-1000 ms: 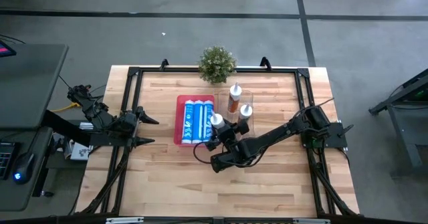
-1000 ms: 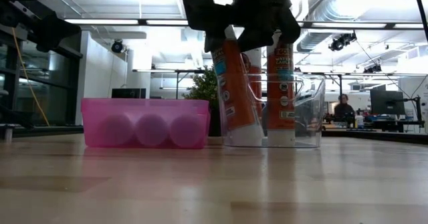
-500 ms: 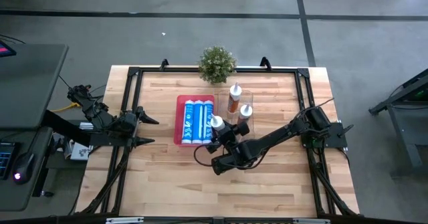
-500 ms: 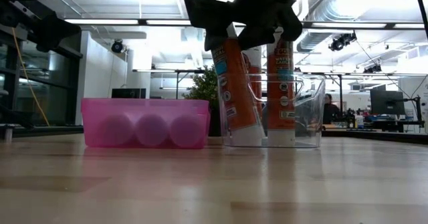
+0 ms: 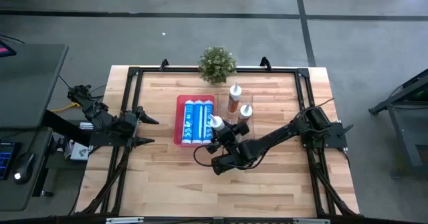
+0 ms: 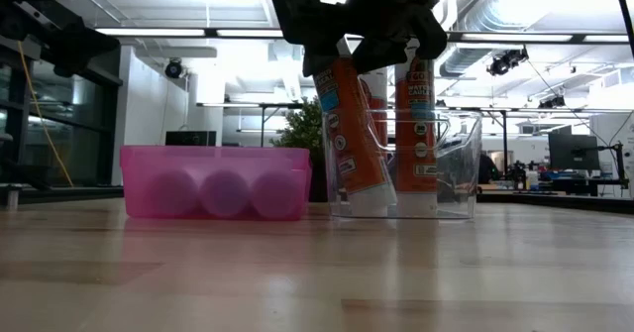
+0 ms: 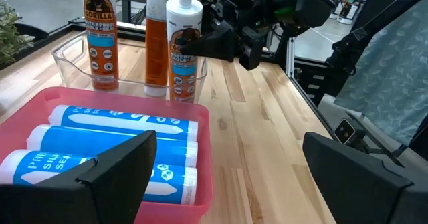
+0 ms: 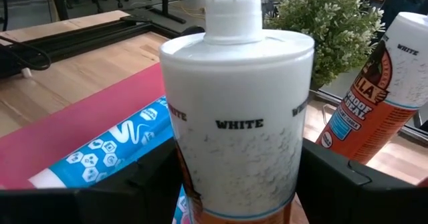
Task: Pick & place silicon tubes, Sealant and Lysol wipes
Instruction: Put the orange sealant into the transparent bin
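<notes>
Three blue-and-white silicone tubes lie side by side in a pink tray. They also show in the left wrist view. A clear bin to the tray's right holds two upright orange sealant tubes. My right gripper is shut on a third, white-topped sealant tube at the bin's near left end. My left gripper is open and empty at the table's left edge. No wipes show. My right gripper pinches the sealant tube's upper body, below the white shoulder, between its two fingers. The fingers come level from the table's near right side and lie across the tube. The tube tilts, nozzle toward the tray, with its lower end inside the bin.
A small potted plant stands at the table's far edge behind the tray and bin. Bare wood lies along the near half of the table. Black frame rails run along the table's sides.
The sealant tube in my right gripper has tipped further. Its top has leaned toward the pink tray while its lower end has stayed inside the clear bin. The gripper stays shut on it.
</notes>
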Tool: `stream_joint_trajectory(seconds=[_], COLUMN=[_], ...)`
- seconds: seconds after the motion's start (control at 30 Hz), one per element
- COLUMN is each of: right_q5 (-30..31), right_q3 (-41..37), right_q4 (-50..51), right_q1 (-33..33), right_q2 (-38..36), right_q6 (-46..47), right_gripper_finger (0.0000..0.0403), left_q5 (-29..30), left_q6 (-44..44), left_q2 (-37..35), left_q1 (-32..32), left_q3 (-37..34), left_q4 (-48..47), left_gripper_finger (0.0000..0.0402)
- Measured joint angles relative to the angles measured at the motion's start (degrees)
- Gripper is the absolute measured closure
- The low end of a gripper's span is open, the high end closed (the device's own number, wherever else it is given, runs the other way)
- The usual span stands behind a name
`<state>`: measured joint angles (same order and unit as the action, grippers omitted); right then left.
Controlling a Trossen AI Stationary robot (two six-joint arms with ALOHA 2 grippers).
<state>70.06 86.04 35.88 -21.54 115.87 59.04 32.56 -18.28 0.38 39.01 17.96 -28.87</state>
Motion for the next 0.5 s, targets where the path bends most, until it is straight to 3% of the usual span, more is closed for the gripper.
stream_joint_trajectory(seconds=[0.27, 0.5], right_q5=[-0.3, 3.1], right_q3=[-0.1, 0.0], right_q4=[-0.1, 1.1], right_q1=[0.0, 0.0], right_q2=[-0.9, -2.7], right_q6=[-1.9, -2.5], right_gripper_finger=[0.016, 0.016], left_q5=[0.0, 0.0], left_q6=[0.0, 0.0], left_q2=[0.0, 0.0], left_q1=[0.0, 0.0], left_q3=[0.0, 0.0], left_q4=[0.0, 0.0], left_gripper_finger=[0.0032, 0.0032])
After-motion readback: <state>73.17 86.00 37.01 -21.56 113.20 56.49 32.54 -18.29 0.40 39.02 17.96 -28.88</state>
